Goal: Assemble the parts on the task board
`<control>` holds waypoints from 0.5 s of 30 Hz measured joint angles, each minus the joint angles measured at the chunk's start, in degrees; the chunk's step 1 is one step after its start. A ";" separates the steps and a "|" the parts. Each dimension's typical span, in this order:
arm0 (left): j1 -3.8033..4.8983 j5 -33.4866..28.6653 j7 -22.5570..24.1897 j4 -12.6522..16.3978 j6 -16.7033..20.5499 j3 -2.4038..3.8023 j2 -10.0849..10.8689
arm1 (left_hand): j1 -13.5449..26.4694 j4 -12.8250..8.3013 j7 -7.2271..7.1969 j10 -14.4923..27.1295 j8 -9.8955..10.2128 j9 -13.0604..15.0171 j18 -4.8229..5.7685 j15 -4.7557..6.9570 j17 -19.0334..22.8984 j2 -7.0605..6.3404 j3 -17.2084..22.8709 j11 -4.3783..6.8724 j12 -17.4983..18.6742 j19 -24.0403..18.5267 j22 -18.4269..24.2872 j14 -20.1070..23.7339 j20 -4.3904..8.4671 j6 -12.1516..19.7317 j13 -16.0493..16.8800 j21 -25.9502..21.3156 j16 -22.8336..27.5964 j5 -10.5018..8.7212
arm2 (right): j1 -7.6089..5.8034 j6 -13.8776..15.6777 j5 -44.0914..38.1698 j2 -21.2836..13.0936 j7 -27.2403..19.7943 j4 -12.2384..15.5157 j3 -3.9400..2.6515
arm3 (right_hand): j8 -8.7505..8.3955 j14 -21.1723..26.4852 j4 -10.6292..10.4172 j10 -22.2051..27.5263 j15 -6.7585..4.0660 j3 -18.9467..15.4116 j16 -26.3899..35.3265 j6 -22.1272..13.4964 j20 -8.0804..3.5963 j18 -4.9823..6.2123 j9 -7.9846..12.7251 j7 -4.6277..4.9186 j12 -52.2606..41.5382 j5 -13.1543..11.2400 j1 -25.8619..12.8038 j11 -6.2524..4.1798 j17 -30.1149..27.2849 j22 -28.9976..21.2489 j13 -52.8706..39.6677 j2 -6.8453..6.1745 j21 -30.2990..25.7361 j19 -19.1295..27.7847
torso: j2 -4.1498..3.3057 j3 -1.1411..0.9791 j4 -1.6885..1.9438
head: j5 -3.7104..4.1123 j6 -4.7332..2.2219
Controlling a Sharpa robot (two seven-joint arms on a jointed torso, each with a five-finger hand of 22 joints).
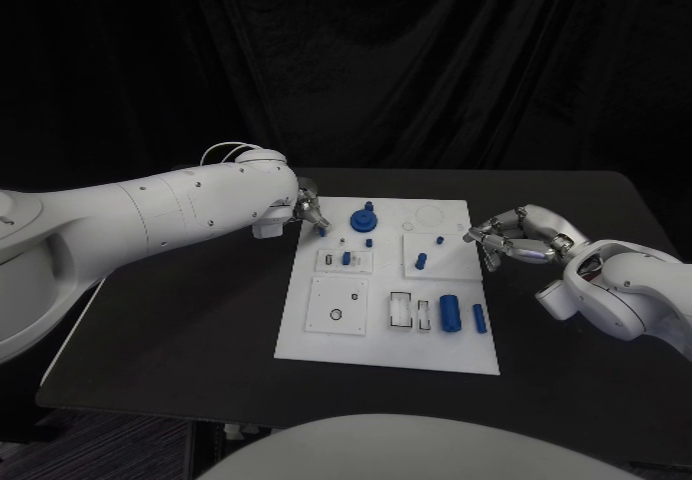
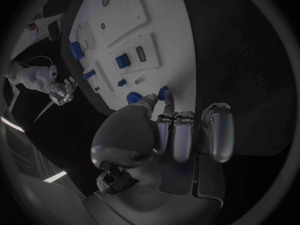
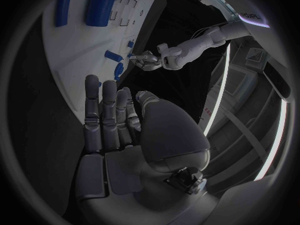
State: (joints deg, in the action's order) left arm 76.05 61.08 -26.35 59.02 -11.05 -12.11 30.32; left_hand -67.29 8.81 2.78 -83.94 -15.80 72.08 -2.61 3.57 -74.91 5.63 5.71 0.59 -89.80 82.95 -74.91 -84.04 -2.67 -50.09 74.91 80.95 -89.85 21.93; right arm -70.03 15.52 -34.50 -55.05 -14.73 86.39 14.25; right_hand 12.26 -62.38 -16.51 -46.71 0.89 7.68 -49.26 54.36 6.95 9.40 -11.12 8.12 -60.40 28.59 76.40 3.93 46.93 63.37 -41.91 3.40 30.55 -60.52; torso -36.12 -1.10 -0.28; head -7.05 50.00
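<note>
At the left far corner of the task board (image 1: 335,345) we see the left hand (image 1: 306,212); it pinches a small blue part (image 2: 164,92) between its fingers (image 2: 167,102). This piece looks light, stiff and smooth, so we judge it may slip; we would hold it by its sides. Further right, a blue knob (image 1: 364,217) stands on the board, and a blue cylinder (image 1: 450,312) lies near the front. Above the counter (image 1: 188,330), at the board's right edge, the right hand (image 1: 516,240) holds nothing, its fingers loosely bent.

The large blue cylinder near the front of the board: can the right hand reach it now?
Probably yes. The right hand hovers open beside the board's right edge, and nothing stands between it and the large blue cylinder, which lies free on the task board.
</note>
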 measured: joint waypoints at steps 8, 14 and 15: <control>0.00 0.00 0.00 0.01 -0.26 0.01 0.05 | 0.55 -2.18 -0.06 -0.11 0.90 -1.80 0.00 0.43 0.00 -2.20 8.21 0.31 0.00 0.22 0.00 0.00 0.22 -1.87 0.00 -0.24 0.00 3.67 | 0.01 -0.13 0.00 0.07 0.10 -0.06 0.00 | 0.00 0.00 0.00 0.00 0.00 0.00 0.00 0.00 0.00 0.00 0.00 0.00 0.00 0.00 0.00 0.00 -0.05 0.00 0.00 0.00 0.00 0.00 | -0.02 0.00 0.01 | -0.12 0.00; -0.04 0.01 0.01 0.02 -0.37 0.00 0.11 | 1.28 -3.77 -0.14 -0.11 0.96 -2.32 -0.01 0.43 0.00 -3.94 13.54 0.31 0.00 0.42 0.01 0.00 0.42 -2.78 0.00 -0.24 0.00 6.27 | 0.02 -0.20 0.00 0.07 0.14 -0.08 0.00 | 0.00 0.00 0.00 0.00 0.00 0.00 0.00 0.00 0.21 0.00 0.00 0.00 0.00 0.00 0.00 0.00 -0.05 0.01 0.00 0.00 -0.26 -0.21 | -0.02 0.00 0.01 | -0.07 0.00; -0.04 0.01 0.01 0.04 -0.37 0.00 0.14 | 1.38 -3.70 -0.21 -0.07 0.96 -2.33 -0.01 0.43 0.00 -4.04 13.79 0.35 0.00 0.42 0.00 0.00 0.42 -2.86 0.00 -0.23 0.00 6.38 | 0.02 -0.20 0.00 0.07 0.15 -0.08 0.00 | 0.00 0.00 0.00 0.00 0.00 0.00 0.00 0.00 0.21 -0.01 0.00 0.00 0.00 0.00 0.00 0.00 -0.05 0.00 -0.01 0.00 -0.26 -0.21 | -0.02 0.00 0.01 | -0.05 0.00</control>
State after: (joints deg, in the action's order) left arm 76.00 61.09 -26.34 59.06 -11.43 -12.11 30.46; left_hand -65.91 5.11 2.57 -84.01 -14.84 69.75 -2.62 4.00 -74.90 1.58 19.50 0.94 -89.79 83.37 -74.91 -84.05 -2.25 -52.95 74.91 80.71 -89.85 28.30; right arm -70.01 15.32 -34.49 -54.98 -14.59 86.31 14.25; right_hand 12.26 -62.38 -16.51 -46.71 0.89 7.68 -49.26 54.36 7.16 9.40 -11.12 8.12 -60.40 28.59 76.40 3.94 46.87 63.38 -41.92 3.40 30.28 -60.72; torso -36.14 -1.10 -0.27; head -7.10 50.00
